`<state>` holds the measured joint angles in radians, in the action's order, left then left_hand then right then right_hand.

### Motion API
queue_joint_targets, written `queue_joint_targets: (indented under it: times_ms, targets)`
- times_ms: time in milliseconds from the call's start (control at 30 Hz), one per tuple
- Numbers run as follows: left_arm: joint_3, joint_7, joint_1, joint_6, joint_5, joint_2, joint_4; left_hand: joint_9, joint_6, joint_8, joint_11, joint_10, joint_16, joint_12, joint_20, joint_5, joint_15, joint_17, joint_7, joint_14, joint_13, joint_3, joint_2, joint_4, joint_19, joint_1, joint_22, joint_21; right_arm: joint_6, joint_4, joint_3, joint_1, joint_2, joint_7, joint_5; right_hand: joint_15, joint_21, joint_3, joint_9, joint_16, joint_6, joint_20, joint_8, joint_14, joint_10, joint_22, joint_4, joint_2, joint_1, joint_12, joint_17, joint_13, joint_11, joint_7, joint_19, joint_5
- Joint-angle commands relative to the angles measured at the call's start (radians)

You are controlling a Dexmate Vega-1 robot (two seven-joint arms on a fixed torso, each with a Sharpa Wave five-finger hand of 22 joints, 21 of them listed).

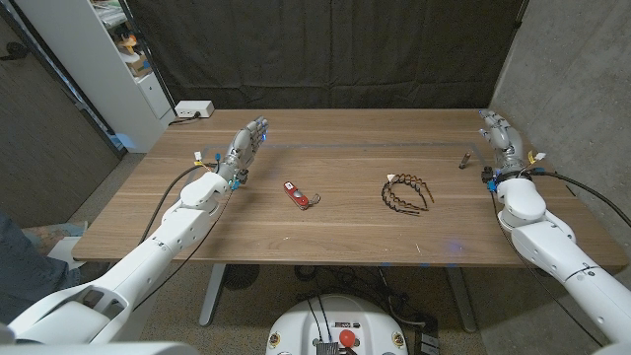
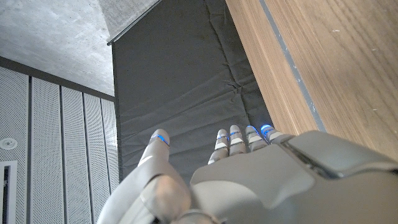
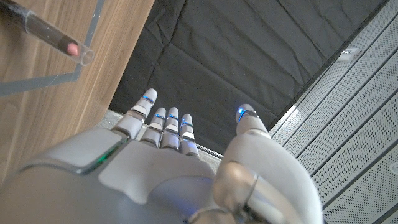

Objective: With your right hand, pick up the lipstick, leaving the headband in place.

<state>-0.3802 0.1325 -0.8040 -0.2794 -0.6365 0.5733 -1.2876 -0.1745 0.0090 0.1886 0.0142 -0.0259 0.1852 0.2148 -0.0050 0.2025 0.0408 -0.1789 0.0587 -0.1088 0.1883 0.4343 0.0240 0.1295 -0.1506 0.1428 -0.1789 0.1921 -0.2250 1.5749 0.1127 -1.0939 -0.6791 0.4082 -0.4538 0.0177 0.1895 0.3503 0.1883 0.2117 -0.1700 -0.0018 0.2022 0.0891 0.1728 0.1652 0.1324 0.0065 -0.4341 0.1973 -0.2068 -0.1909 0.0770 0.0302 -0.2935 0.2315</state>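
The lipstick (image 1: 463, 160) is a small dark tube lying far right on the wooden table (image 1: 335, 232), just left of the right hand (image 1: 500, 135); in the right wrist view it shows as a clear-capped tube with a pink tip (image 3: 46, 32), apart from the fingers. The right hand stands at the far right edge with its fingers stretched out side by side and the thumb apart, holding nothing. The headband (image 1: 406, 192) lies well nearer the camera and to the left of the lipstick, a dark toothed arc that nothing touches. Further left, near the table's middle, rests a small red tool (image 1: 296, 194). The left hand (image 1: 246, 145) waits far left, fingers extended and empty. As for what could go wrong: the lipstick is thin and round, so a finger that lands on one side might roll it toward the right edge or the far one, both near; a flat pinch may slip off the slick cap. The headband looks safely apart, unless the arm sweeps low across it. No container is in sight on the table.
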Motion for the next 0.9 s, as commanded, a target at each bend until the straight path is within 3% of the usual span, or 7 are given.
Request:
queue_joint_targets:
  times_ms: [33,900]
  targets:
    - [0.000,-0.010,0.002,0.010,0.006,0.005,-0.014,-0.003,0.006,-0.001,-0.001,-0.004,-0.001,-0.004,-0.003,-0.004,0.001,-0.003,0.005,-0.007,0.005,-0.004,-0.004,0.004,-0.010,0.011,-0.003,-0.001,0.019,0.005,-0.007,-0.015,-0.007,0.019,0.014,0.004,0.000,-0.003,0.002,0.000,-0.006,0.001,0.000,-0.006,0.002,0.006,0.001,0.000,-0.014,0.002,-0.003,-0.002,0.003,0.002,0.004,-0.004]
    - [0.004,-0.038,-0.036,0.011,0.010,0.014,-0.063,-0.003,0.006,-0.001,-0.003,-0.003,0.001,-0.004,-0.002,-0.005,0.000,-0.003,0.004,-0.006,0.005,-0.005,-0.003,0.004,-0.017,0.012,-0.004,0.000,0.038,0.022,-0.024,-0.061,-0.032,0.046,0.052,0.003,0.000,-0.012,0.002,-0.004,0.005,0.002,-0.005,-0.008,-0.004,0.005,0.013,-0.021,-0.025,-0.001,0.001,-0.002,-0.001,-0.007,0.007,-0.001]
